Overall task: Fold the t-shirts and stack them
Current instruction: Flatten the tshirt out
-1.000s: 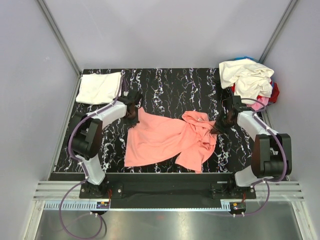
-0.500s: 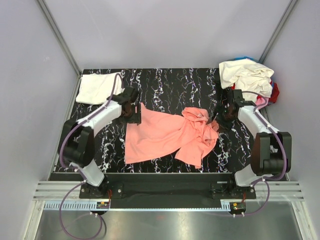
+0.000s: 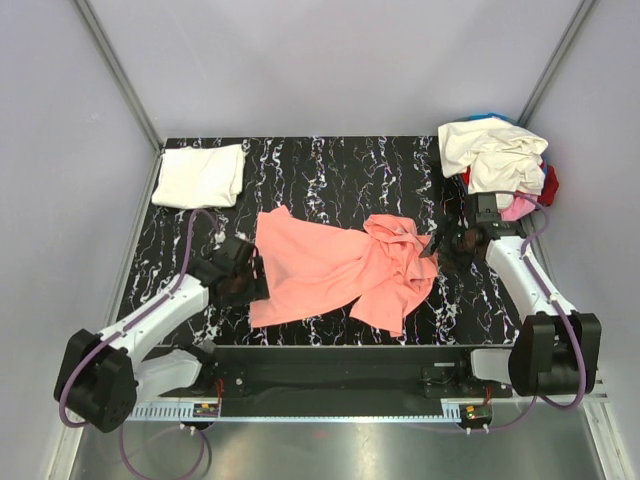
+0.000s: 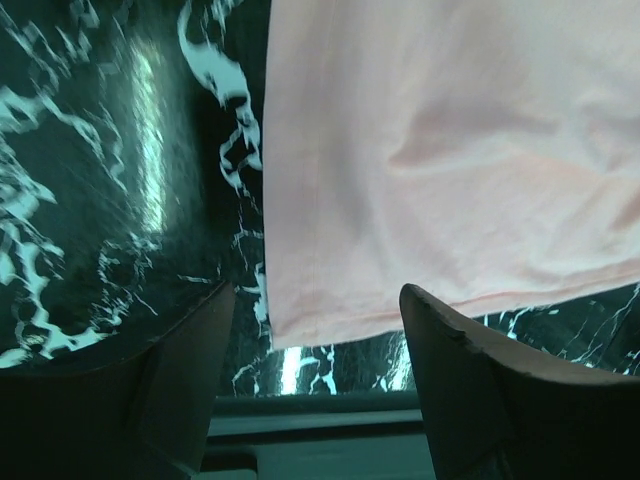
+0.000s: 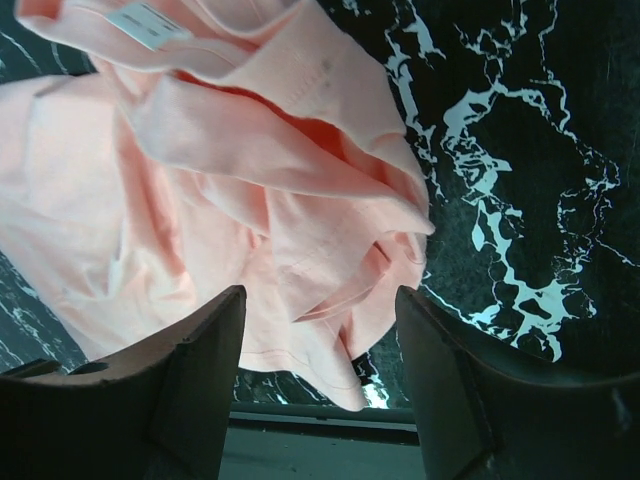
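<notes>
one salmon shirt (image 3: pixel 335 270) lies rumpled mid-table (image 3: pixel 340 165), its right side bunched. one white shirt (image 3: pixel 200 176) sits folded at the far left corner. a heap (image 3: pixel 495 155) of several shirts, cream on top, fills the far right. two claws: the left gripper (image 4: pixel 315 300) spread at the salmon shirt's near left hem, the right gripper (image 5: pixel 320 300) spread by the bunched side, both empty.

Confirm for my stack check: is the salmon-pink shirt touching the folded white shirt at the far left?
Apart. The top view shows bare marbled table between the salmon-pink shirt and the folded white shirt.
</notes>
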{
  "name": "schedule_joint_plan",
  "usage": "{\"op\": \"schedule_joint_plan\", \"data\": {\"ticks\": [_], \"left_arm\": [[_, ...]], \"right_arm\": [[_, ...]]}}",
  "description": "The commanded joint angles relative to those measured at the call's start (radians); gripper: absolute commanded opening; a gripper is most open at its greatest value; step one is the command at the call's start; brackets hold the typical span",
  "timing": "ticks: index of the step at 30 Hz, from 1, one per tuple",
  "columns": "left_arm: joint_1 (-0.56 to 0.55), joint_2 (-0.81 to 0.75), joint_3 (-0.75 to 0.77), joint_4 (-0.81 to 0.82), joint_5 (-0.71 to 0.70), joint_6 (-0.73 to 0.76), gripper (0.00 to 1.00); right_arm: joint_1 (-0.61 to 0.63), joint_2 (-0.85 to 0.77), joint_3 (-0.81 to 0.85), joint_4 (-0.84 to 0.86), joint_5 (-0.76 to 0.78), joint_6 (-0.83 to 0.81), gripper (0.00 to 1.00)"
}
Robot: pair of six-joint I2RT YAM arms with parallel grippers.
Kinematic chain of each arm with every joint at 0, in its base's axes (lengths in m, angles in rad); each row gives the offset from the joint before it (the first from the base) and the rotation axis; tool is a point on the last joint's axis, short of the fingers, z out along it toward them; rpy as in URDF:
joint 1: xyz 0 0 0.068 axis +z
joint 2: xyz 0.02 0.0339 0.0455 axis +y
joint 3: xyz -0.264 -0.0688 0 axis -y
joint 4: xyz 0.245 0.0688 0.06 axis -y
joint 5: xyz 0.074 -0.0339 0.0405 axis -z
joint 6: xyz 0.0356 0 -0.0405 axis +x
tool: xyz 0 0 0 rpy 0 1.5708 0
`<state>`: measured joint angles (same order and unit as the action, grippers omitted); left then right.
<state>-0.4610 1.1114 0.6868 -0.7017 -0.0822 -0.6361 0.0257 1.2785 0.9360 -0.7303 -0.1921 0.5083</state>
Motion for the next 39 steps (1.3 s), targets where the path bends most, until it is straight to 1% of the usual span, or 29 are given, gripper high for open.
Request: {"op": "schedule_joint_plan", "data": {"ticks": [1, 5, 10, 13, 16, 17, 20, 21, 22, 23, 24, 25, 27, 31, 34, 39], "left_arm": [[-0.033, -0.044, -0.065, 0.094, 0.035, -0.097, 0.71], [-0.044, -0.064, -0.122, 0.11, 0.05, -0.129, 0.68], [-0.083, -0.101, -0.197, 0.13, 0.067, -0.189, 0.67], [-0.099, -0.091, -0.227, 0.154, 0.073, -0.201, 0.64], [-0.11, -0.07, -0.243, 0.183, 0.075, -0.211, 0.58], [-0.111, -0.062, -0.244, 0.189, 0.075, -0.209, 0.53], [-0.122, -0.033, -0.25, 0.209, 0.073, -0.212, 0.45], [-0.126, -0.027, -0.247, 0.214, 0.07, -0.212, 0.36], [-0.128, -0.025, -0.245, 0.212, 0.064, -0.212, 0.29], [-0.13, -0.028, -0.244, 0.212, 0.059, -0.211, 0.18], [-0.131, -0.03, -0.242, 0.214, 0.056, -0.209, 0.05], [-0.133, -0.031, -0.244, 0.222, 0.052, -0.211, 0.0], [-0.133, -0.03, -0.251, 0.231, 0.044, -0.214, 0.0], [-0.137, -0.021, -0.253, 0.245, 0.035, -0.214, 0.0], [-0.142, -0.015, -0.251, 0.249, 0.03, -0.214, 0.0], [-0.146, -0.007, -0.253, 0.257, 0.025, -0.212, 0.0]], "right_arm": [[-0.003, 0.002, -0.037, 0.025, 0.008, -0.021, 0.68], [-0.001, -0.01, -0.063, 0.04, 0.003, -0.016, 0.68], [-0.003, -0.021, -0.062, 0.042, 0.002, -0.013, 0.67], [-0.003, -0.019, -0.066, 0.045, 0.003, -0.014, 0.68], [-0.003, -0.018, -0.071, 0.048, 0.008, -0.014, 0.67], [-0.003, -0.018, -0.069, 0.046, 0.011, -0.014, 0.67], [-0.001, -0.021, -0.069, 0.046, 0.013, -0.013, 0.67], [-0.001, -0.019, -0.071, 0.045, 0.014, -0.013, 0.67], [-0.003, -0.016, -0.072, 0.048, 0.014, -0.014, 0.67], [-0.003, -0.018, -0.075, 0.048, 0.017, -0.008, 0.67], [-0.001, -0.021, -0.081, 0.049, 0.017, -0.004, 0.66], [-0.003, -0.024, -0.088, 0.055, 0.019, 0.004, 0.66], [-0.003, -0.045, -0.123, 0.069, 0.022, 0.034, 0.62], [-0.001, -0.073, -0.192, 0.126, 0.043, 0.076, 0.59], [-0.001, -0.048, -0.181, 0.132, 0.068, 0.07, 0.55], [-0.003, 0.005, -0.155, 0.143, 0.137, 0.053, 0.52]]}}
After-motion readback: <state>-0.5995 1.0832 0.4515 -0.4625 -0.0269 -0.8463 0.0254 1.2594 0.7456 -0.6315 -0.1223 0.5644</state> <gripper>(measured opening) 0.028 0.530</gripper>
